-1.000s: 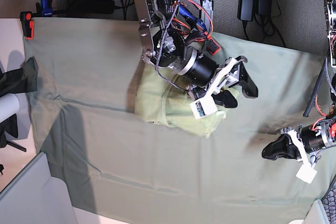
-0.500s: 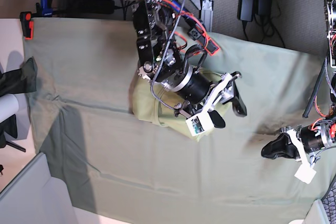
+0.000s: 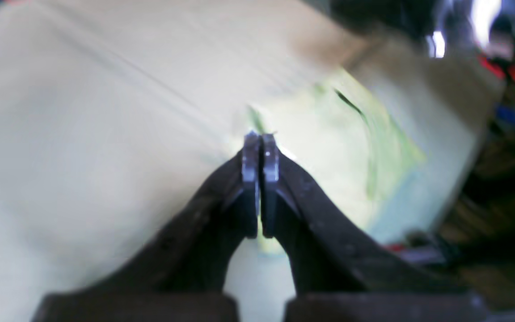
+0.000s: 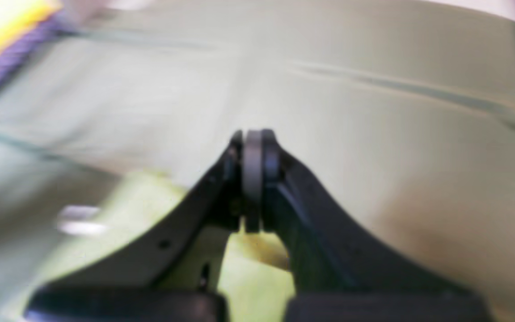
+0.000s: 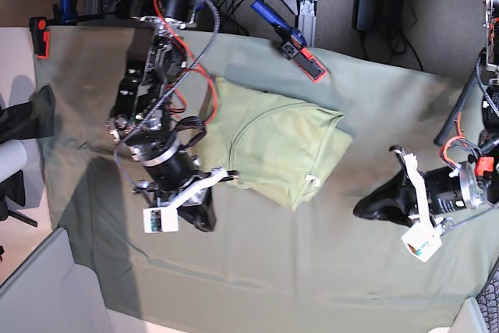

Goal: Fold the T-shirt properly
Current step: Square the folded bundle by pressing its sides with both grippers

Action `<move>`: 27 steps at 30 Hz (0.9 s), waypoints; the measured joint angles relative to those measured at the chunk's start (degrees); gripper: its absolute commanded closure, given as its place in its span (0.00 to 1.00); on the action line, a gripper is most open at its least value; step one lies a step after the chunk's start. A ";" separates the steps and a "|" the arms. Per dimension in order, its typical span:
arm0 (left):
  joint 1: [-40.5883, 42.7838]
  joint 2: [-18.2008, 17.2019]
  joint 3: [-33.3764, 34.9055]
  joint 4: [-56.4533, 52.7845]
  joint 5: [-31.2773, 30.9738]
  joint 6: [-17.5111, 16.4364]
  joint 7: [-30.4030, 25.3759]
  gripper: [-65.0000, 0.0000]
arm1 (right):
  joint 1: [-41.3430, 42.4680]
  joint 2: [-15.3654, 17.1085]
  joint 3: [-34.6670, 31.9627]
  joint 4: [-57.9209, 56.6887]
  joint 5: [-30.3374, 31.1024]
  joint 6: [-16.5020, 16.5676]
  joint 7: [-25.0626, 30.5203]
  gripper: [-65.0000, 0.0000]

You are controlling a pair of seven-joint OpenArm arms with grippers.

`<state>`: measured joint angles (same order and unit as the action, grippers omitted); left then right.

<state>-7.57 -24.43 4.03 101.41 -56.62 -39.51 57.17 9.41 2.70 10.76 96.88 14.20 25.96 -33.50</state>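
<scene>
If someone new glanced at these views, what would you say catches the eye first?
Probably the T-shirt, a pale yellow-green folded bundle lying mid-table on the duller grey-green tablecloth. Next, the two arms flanking it: the right end effector shut and clear of the shirt at its lower left in the base view, the left end effector shut and empty on the opposite side.

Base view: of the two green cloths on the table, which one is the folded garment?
The T-shirt, the smaller, brighter yellow-green piece with a curved neckline seam, lying between the arms. The duller grey-green tablecloth spreads flat beneath it.
</scene>
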 measured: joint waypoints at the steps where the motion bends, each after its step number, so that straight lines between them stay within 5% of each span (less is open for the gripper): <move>1: 0.90 0.17 1.88 0.02 1.22 0.00 -0.70 1.00 | 0.22 1.44 1.07 -0.81 -0.09 0.00 0.42 1.00; 5: 2.69 0.48 8.17 0.00 5.27 -0.02 -2.97 1.00 | 1.29 6.16 2.25 -4.90 0.31 0.02 3.06 1.00; 12: 3.19 3.56 14.32 0.02 8.39 0.00 -3.61 1.00 | 2.03 9.29 1.97 -14.25 3.93 0.22 3.04 1.00; 20: 4.85 6.51 19.78 -0.87 19.89 0.00 -8.24 1.00 | 2.45 9.20 1.40 -17.44 4.20 0.22 4.83 1.00; 27: 7.19 6.49 19.91 -2.34 23.15 0.00 -9.09 1.00 | 3.61 9.38 -5.62 -18.25 -0.76 0.22 5.20 1.00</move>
<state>-0.38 -17.93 23.94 99.07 -33.47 -39.51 48.07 13.02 12.08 5.15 78.63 13.43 26.17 -28.29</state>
